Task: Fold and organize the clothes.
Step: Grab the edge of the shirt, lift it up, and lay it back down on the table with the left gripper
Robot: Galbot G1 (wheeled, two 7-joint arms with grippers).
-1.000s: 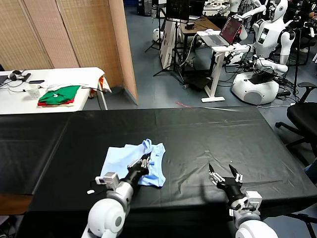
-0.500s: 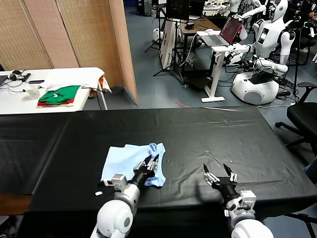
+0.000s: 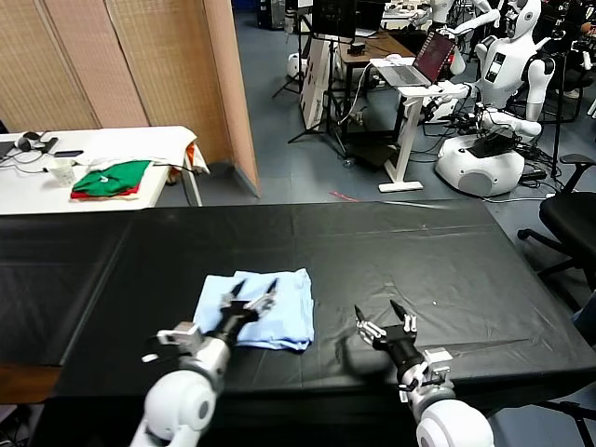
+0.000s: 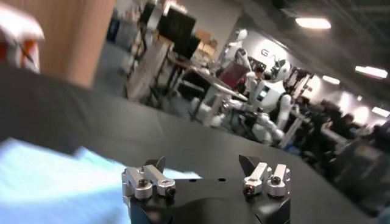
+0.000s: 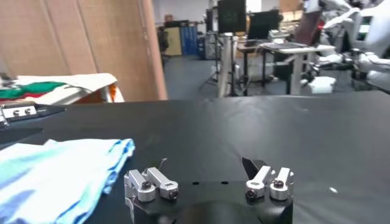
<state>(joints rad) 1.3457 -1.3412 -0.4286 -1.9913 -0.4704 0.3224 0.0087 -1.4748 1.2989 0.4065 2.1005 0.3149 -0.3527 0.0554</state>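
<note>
The left gripper (image 3: 250,296) hangs low over a folded T-shirt (image 3: 279,321), its dark pointed fingers (image 3: 271,287) spread wide and holding nothing. From the left wrist camera the same jaws stand far apart, each finger set at its base in a bright metal block with screw heads, above a blur of pale blue cloth (image 4: 55,182).

The right gripper (image 3: 385,323) waits near the front edge of the table (image 3: 419,251), well apart from the shirt and to its right, its fingers likewise wide and empty. The right wrist camera shows the black gripper body with its two silvery finger mounts (image 5: 150,184) and, beyond them, the shirt's layered edge (image 5: 91,167).

The T-shirt is pale light blue, of thin soft fabric, folded into a rough rectangle of several layers with slightly uneven, rounded edges and shallow creases. It lies flat on the near left part of the table, partly under the left gripper. No lettering shows on the upper side.

The table is covered in a matte black sheet with faint fold lines and a few small pale specks. Behind it to the left stands a white side table (image 3: 140,144) carrying a stack of green and red garments (image 3: 112,179) and a white cloth with an orange edge (image 3: 189,149). A tan woven screen (image 3: 140,65) rises behind that, and white humanoid robots (image 3: 503,56) stand farther back.
</note>
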